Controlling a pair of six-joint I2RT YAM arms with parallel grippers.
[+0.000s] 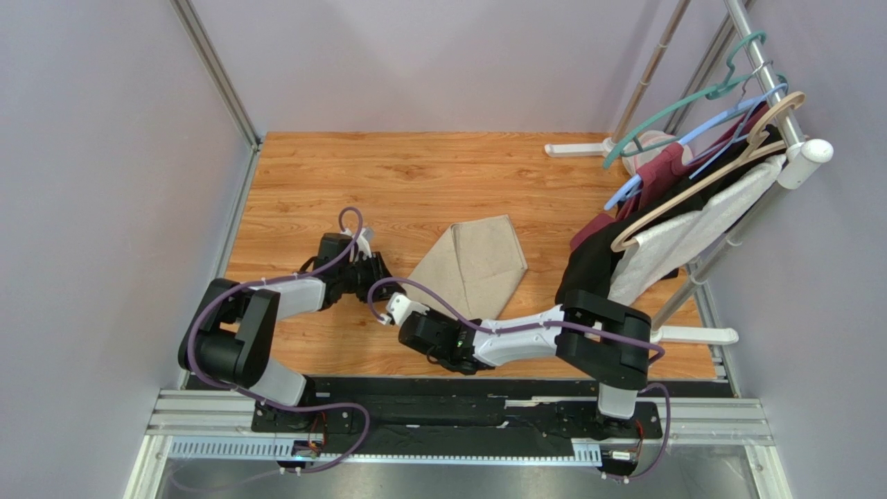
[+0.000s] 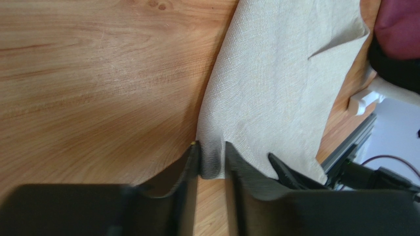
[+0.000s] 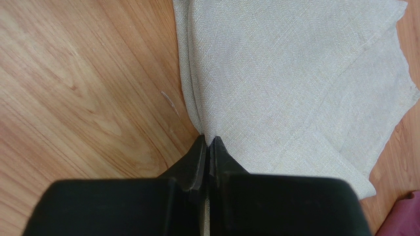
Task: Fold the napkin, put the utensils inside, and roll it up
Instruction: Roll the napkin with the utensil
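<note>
Top external view gives you what neither wrist camera does: the whole napkin (image 1: 474, 265), lying folded on the wooden table (image 1: 312, 177) in the middle of the frame. It is wide at its upper end and narrows toward the lower left. Both arms reach in at that narrow end, and the hung garments (image 1: 677, 203) sit off at the right edge. From up there you cannot make out the claw tips themselves.

Left wrist view shows one of them. Your left claw (image 2: 212, 157) has its fingers a little apart, with a bit of the cloth's edge loose between them. The rest of the napkin fans away toward the upper right of that frame.

Right wrist view shows the right claw (image 3: 208, 147) pressed nearly together on the napkin's pointed end, the cloth spreading out above it and to the right. There you also see the layers: at least two plies, their edges stepped along the right side. The fabric is a plain beige-tan weave, slightly creased where the right claw pinches it.
</note>
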